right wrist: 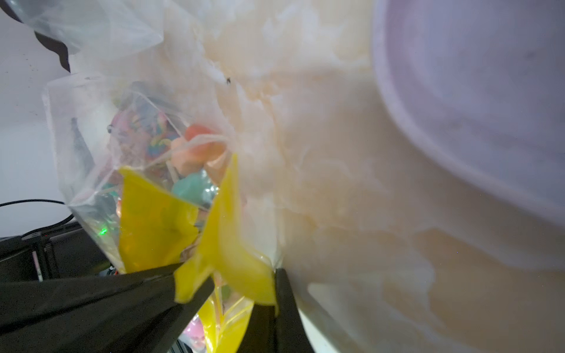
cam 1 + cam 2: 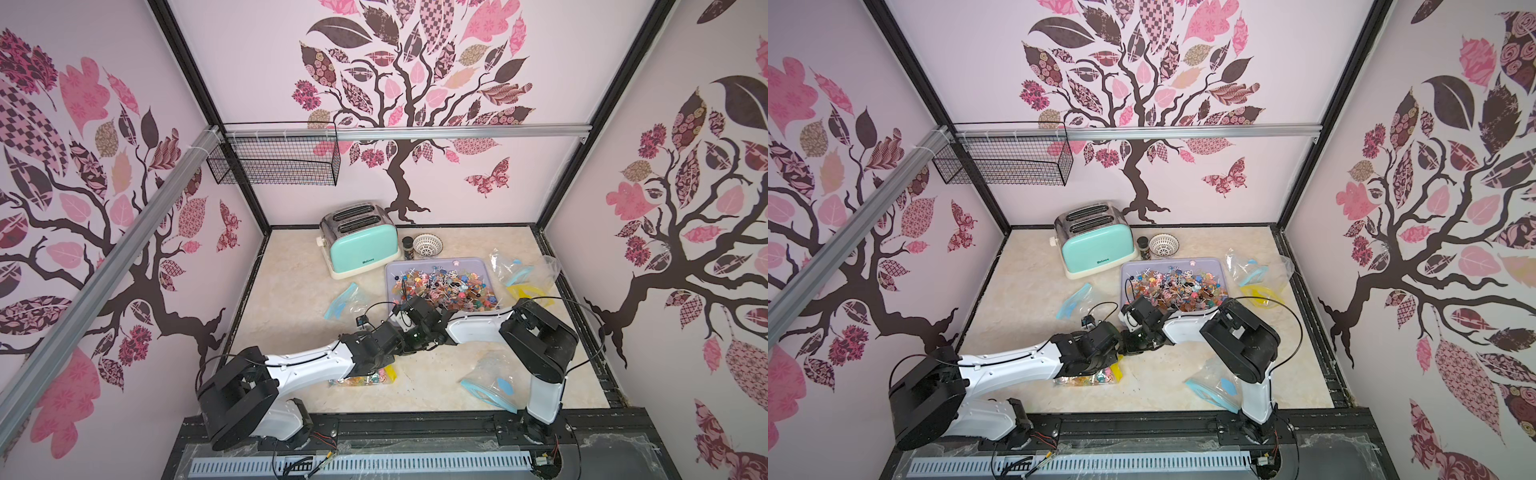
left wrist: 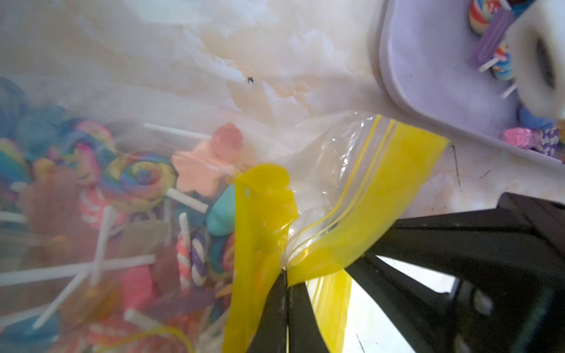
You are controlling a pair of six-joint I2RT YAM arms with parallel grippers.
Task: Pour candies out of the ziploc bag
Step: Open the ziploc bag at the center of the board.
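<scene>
Marble tabletop (image 2: 291, 286) carries a lavender tray (image 2: 471, 263) heaped with candies (image 2: 449, 289). Left gripper (image 3: 286, 275) and right gripper (image 1: 276, 275) each pinch the yellow-zipped ziploc bag (image 3: 336, 165), which is full of lollipops (image 3: 137, 177).

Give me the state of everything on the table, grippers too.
Clear ziploc bag with yellow zip strip: full of candies, lying on the table.
Left gripper: shut on its yellow strip.
Right gripper: shut on its yellow strip.
Flat lavender plastic tray: heaped with loose candies.
Mint-green two-slot toaster: slots empty.
Crumpled clear bag with blue zip: empty.
</scene>
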